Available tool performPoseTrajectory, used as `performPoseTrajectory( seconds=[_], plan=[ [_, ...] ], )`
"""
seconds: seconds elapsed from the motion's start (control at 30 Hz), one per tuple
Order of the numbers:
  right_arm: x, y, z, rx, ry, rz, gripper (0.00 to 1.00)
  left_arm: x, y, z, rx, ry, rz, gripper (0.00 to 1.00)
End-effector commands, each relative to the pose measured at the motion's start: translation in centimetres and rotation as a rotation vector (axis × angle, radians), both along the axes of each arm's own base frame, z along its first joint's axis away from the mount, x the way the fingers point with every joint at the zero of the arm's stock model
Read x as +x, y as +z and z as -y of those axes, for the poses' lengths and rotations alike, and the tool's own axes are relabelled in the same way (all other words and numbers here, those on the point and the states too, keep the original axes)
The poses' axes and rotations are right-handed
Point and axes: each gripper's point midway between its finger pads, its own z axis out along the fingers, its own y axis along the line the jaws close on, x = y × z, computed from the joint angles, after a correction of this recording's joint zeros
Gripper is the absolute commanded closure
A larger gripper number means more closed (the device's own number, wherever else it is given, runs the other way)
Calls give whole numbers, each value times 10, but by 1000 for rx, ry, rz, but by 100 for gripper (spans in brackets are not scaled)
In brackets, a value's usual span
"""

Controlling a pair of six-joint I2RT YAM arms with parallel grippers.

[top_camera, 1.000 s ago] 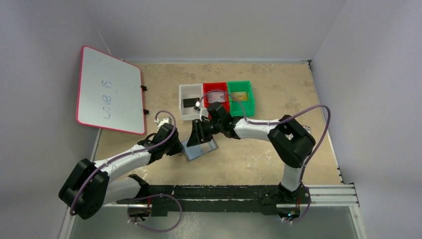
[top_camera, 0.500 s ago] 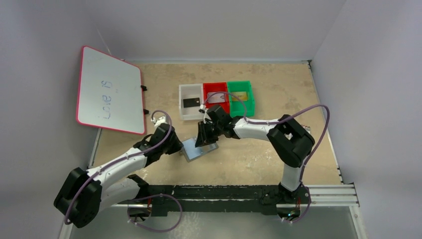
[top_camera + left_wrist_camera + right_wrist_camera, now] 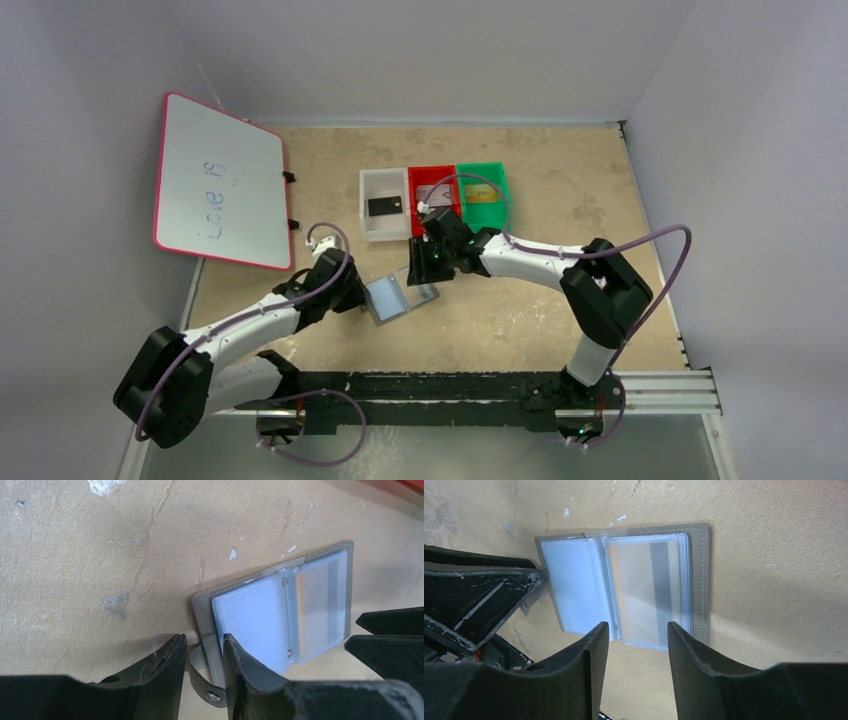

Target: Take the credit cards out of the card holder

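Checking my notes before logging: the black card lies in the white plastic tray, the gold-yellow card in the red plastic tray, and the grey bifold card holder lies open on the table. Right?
Not quite. The thin gold-yellow card lies in the green plastic tray, as the top external view shows. The rest stands.

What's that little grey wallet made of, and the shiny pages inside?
The card holder cover looks like matte grey leather or imitation leather: its edge is stitched. Its pockets look like glossy clear plastic: they glare, and what seems a card with a stripe shows through.
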Motion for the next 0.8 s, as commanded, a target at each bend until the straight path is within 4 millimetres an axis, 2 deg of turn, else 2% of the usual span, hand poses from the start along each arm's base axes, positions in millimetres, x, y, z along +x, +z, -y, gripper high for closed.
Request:
performPoseTrajectory(
  seconds=[0.0,0.23,0.43,0.6,0.77],
  plan=[
    [3,3,-7,1,37,7,50,5,4,7,-14,-24,12,67],
    [7,-12,-12,-3,35,-8,50,3,-4,12,-14,-54,-19,67],
    [-1,-25,-17,-2,74,-55,49,1,-10,16,-20,-71,-34,69],
    [-12,-22,-34,107,117,-93,50,2,-12,17,-21,-75,-38,73],
    [-15,-24,-40,135,135,-116,51,3,-11,17,-23,-73,-34,73]
  ],
)
